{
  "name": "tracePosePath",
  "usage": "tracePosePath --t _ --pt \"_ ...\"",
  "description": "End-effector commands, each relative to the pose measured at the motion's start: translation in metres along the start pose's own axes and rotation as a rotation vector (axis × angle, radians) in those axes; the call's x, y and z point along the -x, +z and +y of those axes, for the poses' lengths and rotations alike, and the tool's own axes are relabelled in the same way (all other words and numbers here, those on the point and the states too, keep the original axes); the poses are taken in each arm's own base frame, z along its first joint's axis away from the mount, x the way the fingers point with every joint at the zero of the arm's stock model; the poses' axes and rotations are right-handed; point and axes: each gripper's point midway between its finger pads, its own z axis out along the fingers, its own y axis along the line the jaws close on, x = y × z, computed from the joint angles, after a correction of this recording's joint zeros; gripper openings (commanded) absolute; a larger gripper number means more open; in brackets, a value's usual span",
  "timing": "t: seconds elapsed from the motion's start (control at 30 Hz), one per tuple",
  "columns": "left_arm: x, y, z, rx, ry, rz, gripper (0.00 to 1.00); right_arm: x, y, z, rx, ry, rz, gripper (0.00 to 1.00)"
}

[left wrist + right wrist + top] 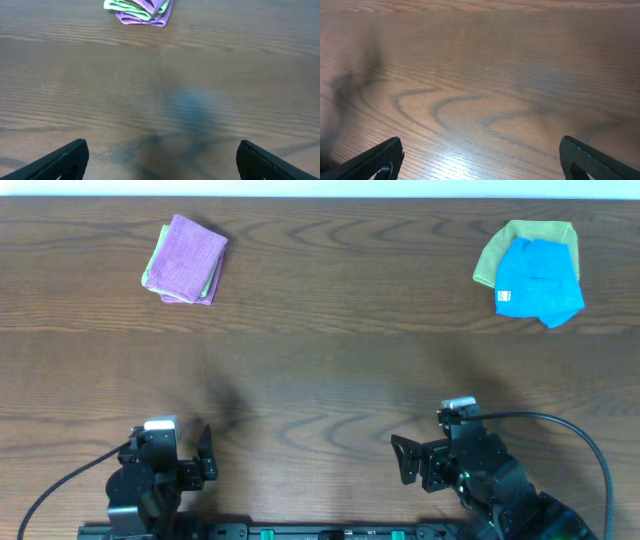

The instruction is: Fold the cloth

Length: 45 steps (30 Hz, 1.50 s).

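Note:
No spread-out lilac cloth with a white tag shows in any view. A folded purple square (186, 256) lies on top of a small stack at the far left, over a lime-green layer and another purple layer. The stack also shows at the top of the left wrist view (141, 10). I cannot tell whether the top square is the cloth. My left gripper (168, 450) (160, 160) is open and empty near the front edge. My right gripper (440, 452) (480, 160) is also open and empty over bare wood.
A blue cloth (538, 280) with a white tag lies loosely over a lime-green cloth (500, 248) at the far right. The dark wooden table (320, 350) runs between the two piles. Cables trail from both arms at the front edge.

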Motion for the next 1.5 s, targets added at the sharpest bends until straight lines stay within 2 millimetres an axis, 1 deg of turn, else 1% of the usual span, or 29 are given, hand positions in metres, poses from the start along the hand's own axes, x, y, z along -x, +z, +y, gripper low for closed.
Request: tracePosePath --t 0.0,0.2,0.47,1.3,1.4,1.47 --pt "-0.002 0.002 0.001 0.006 0.043 -0.005 0.95 0.000 0.000 -0.003 -0.015 0.012 -0.006 0.99" --pt "-0.012 0.007 0.002 0.006 0.070 0.023 0.95 0.000 0.000 -0.003 -0.015 0.012 -0.006 0.99" --pt "-0.018 0.010 0.002 0.006 0.107 0.040 0.95 0.000 0.000 -0.003 -0.015 0.012 -0.006 0.99" --pt "-0.018 0.010 0.002 0.005 0.119 0.040 0.95 0.000 0.000 -0.003 -0.015 0.012 -0.006 0.99" --pt "-0.018 0.010 0.002 0.005 0.119 0.040 0.95 0.000 0.000 -0.004 -0.019 0.014 -0.007 0.99" --pt "-0.018 0.010 0.002 0.005 0.119 0.040 0.95 0.002 0.000 -0.009 -0.040 0.026 -0.016 0.99"
